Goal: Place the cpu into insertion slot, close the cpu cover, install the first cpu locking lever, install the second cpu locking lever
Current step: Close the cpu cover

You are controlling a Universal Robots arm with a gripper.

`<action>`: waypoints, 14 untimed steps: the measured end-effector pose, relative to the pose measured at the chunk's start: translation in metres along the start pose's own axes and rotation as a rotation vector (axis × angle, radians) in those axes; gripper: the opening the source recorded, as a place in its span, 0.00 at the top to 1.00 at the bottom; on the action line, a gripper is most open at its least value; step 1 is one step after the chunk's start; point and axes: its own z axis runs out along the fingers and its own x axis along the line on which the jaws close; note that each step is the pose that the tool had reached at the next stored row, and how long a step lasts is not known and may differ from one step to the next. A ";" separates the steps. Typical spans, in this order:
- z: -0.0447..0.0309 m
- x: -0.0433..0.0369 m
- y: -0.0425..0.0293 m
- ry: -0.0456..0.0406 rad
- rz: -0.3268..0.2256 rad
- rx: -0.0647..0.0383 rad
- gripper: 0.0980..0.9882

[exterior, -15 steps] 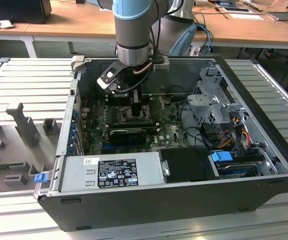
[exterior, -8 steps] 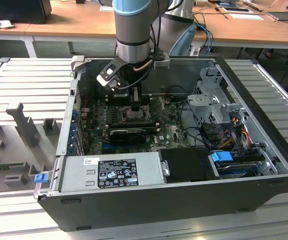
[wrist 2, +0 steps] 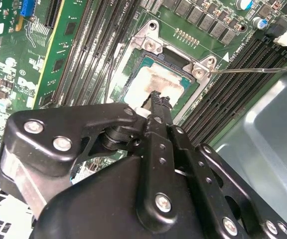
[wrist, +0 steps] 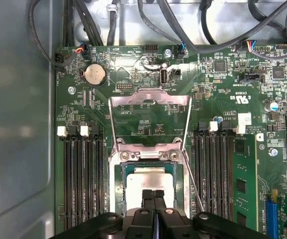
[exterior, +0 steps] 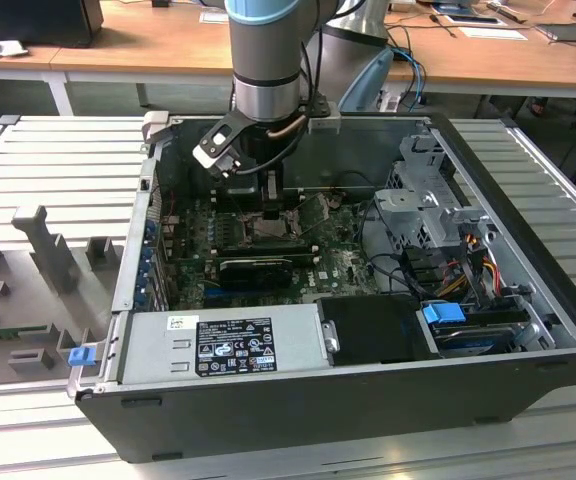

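Past the jaws the cpu cover [wrist: 114, 124] stands open. Under them the cpu [wrist: 148, 178] lies in the insertion slot [wrist: 128, 169], the gripper [wrist: 153, 195] poised over its top with jaws pressed together on nothing (contact I cannot tell), and a locking lever [wrist: 193, 184] lies just beside them. Pressing a badly seated chip could bend socket pins, and the loose lever could snag the gripper.

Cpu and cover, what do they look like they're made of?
The cpu: likely a metal top, dull silver-grey and matte, with pale smeared patches on it. The cover: probably thin sheet metal, bare silver-grey, faintly shiny at its edges, with the green board showing through its square cut-out.
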 end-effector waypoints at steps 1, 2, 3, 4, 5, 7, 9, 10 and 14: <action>-0.0001 -0.0001 0.0000 -0.0002 0.000 0.000 0.99; 0.0000 -0.0005 0.0021 0.0002 0.000 0.001 0.99; 0.0001 -0.0007 0.0034 0.0003 0.000 0.001 0.99; 0.0002 -0.0009 0.0045 0.0002 0.000 0.001 0.99; 0.0003 -0.0010 0.0054 0.0003 0.000 0.001 0.99; 0.0004 -0.0009 0.0074 0.0003 0.000 0.001 0.99; 0.0004 -0.0009 0.0076 0.0002 0.000 0.001 0.99; 0.0004 -0.0009 0.0078 0.0003 0.000 0.001 0.99; 0.0004 -0.0007 0.0080 0.0002 0.000 0.001 0.99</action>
